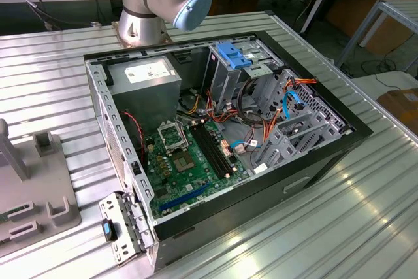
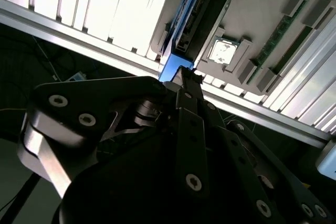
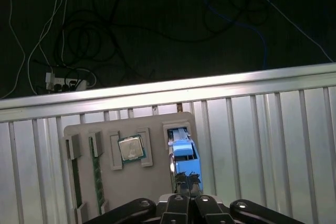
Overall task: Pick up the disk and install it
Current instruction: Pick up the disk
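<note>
Claw of mine's narrow, clamped on disk blue end; it stands edge-up in holder tray slot, bc that leaves its top free for grip.

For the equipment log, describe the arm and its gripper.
The arm is silver-grey metal tubing with rounded joints, one capped in light blue. The gripper is black, with flat linked bars and slim fingers, dotted with silvery screw heads.

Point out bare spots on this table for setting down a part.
Bare ribbed table lies beside the computer case at the exterior view's right, and between the grey holder and the robot base. Inside the case, cables and motherboard crowd it.
</note>
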